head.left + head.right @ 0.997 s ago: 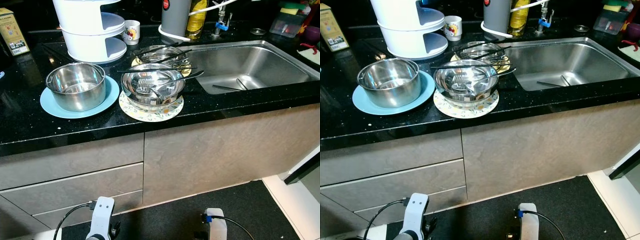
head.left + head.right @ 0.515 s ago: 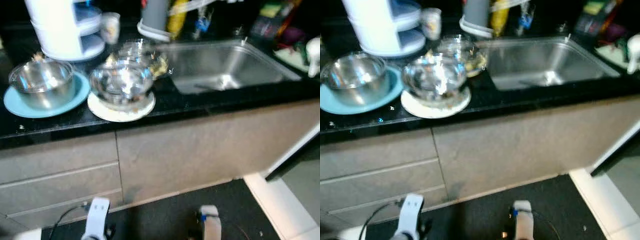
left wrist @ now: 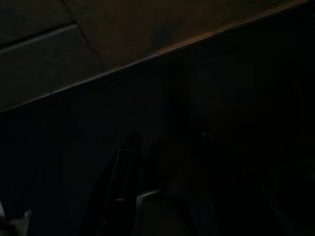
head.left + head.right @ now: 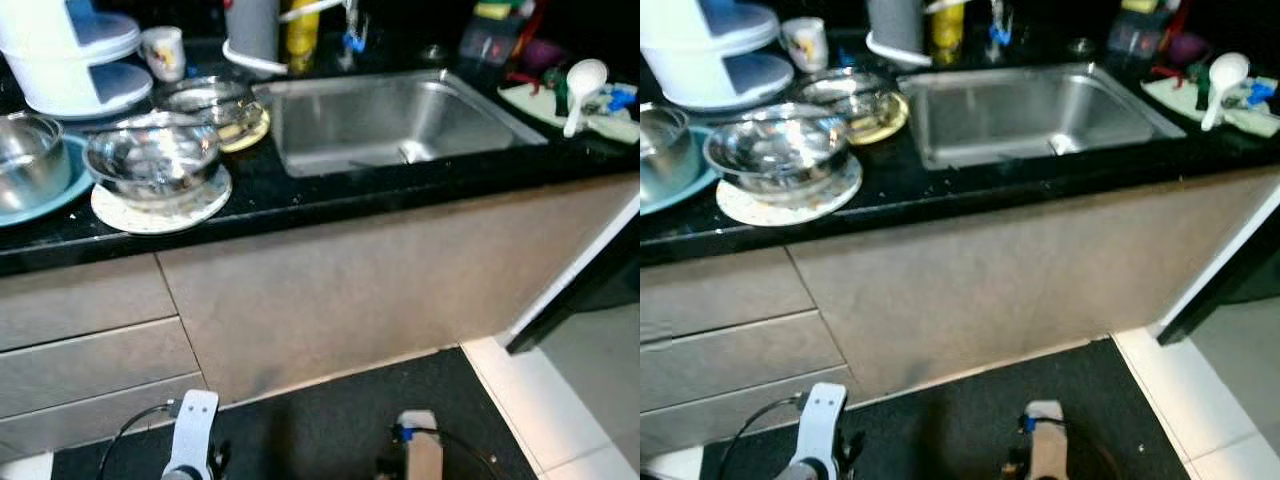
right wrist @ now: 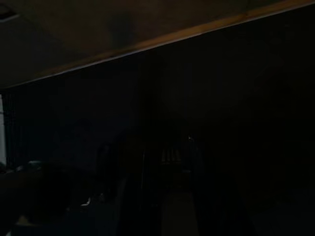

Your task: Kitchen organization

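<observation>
On the black countertop (image 4: pixel 330 195), a steel bowl (image 4: pixel 152 158) rests on a floral plate (image 4: pixel 160 205). Behind it a second bowl (image 4: pixel 208 97) sits on a yellowish plate. A steel pot (image 4: pixel 25 160) stands on a blue plate (image 4: pixel 45 203) at the left edge. The steel sink (image 4: pixel 390 115) lies to the right of them. My left arm (image 4: pixel 195 440) and right arm (image 4: pixel 420 455) hang idle low in front of the cabinets. Both wrist views are very dark; the left wrist view gives faint finger outlines (image 3: pixel 123 187) over a dim floor.
A white tiered container (image 4: pixel 65 50), a mug (image 4: pixel 163 52), a grey canister (image 4: pixel 250 25) and a yellow bottle (image 4: pixel 300 25) line the back. A white spoon (image 4: pixel 578 85) lies right of the sink. Drawers (image 4: pixel 80 340) are below left; a dark mat (image 4: pixel 320 420) meets white tiles (image 4: pixel 560 400).
The whole picture has shifted left, so the camera has turned right: the sink is now central and the spoon area has come into view. Things on the counter have not moved.
</observation>
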### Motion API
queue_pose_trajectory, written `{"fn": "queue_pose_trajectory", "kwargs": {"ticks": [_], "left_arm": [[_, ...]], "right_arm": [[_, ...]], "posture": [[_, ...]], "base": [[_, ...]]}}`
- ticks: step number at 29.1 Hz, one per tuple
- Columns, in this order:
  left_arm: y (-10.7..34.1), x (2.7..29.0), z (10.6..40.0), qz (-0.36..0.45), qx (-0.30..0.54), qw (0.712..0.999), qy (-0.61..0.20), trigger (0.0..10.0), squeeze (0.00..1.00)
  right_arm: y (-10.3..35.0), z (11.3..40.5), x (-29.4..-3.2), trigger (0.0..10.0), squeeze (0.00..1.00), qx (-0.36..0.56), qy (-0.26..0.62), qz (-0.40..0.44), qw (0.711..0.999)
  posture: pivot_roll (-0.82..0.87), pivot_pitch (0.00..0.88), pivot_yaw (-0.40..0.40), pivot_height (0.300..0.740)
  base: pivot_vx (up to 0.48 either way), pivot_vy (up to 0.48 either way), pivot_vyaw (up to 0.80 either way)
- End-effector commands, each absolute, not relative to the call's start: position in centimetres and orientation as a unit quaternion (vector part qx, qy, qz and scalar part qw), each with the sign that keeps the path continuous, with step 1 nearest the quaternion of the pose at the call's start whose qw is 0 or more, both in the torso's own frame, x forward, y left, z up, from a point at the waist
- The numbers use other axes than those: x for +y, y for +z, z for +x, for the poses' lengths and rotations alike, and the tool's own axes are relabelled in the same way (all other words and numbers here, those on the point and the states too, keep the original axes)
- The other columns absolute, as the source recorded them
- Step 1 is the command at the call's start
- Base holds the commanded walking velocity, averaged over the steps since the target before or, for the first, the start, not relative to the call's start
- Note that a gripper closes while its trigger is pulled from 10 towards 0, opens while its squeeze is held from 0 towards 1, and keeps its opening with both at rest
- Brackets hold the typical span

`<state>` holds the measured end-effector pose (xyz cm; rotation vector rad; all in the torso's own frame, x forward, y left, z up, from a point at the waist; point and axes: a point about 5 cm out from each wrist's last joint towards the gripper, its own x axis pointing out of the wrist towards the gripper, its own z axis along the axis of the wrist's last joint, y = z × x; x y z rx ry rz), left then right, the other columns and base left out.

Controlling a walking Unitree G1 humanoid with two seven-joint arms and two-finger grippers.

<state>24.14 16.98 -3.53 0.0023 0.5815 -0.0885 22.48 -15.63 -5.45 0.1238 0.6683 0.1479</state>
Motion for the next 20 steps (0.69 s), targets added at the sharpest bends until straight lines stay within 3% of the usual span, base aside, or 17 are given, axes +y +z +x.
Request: {"fn": "queue_pose_trajectory", "kwargs": {"ticks": [1, 20], "left_arm": [[-3.98, 16.74, 23.65, 0.002, 0.297, 0.954, -0.05, 10.0, 0.0], [-3.54, 16.98, 24.08, 0.0, 0.273, 0.961, -0.037, 10.0, 0.0]], "right_arm": [[-5.93, 21.74, -16.3, 10.0, 0.0, 0.34, 0.063, 0.057, 0.936], [-5.74, 22.1, -16.35, 10.0, 0.0, 0.338, 0.065, 0.056, 0.937]], "posture": [[-0.09, 0.195, -0.043, 0.74], [-0.09, 0.2, -0.047, 0.74]], "base": [[0.0, -0.345, 0.0], [0.0, -0.345, 0.0]]}}
